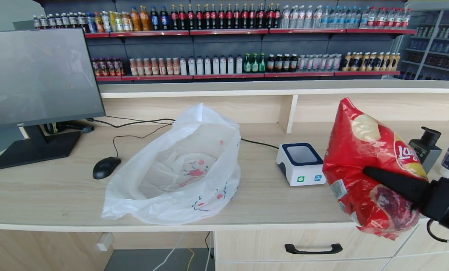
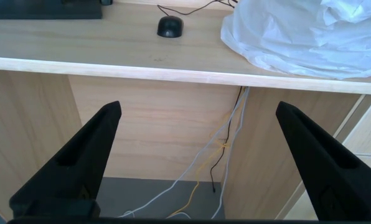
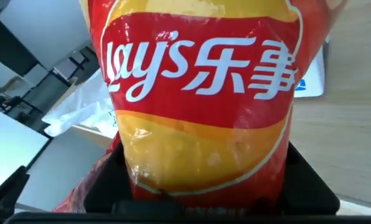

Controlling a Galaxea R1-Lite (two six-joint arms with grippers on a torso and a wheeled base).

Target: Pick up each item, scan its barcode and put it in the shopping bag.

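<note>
Chip bag [image 1: 364, 150] clamped aloft in right pincer [image 1: 377, 178], beside scanner [image 1: 301, 163].

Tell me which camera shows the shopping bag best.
The head view: the whole shopping bag lies open on the counter between the mouse and the scanner. The left wrist view catches just its near side; the right wrist view shows a white scrap, probably it, beside the chip bag.

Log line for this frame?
right gripper: shut on chip bag, held beside scanner | left gripper: open, in front of counter edge | shopping bag: open on counter
</note>
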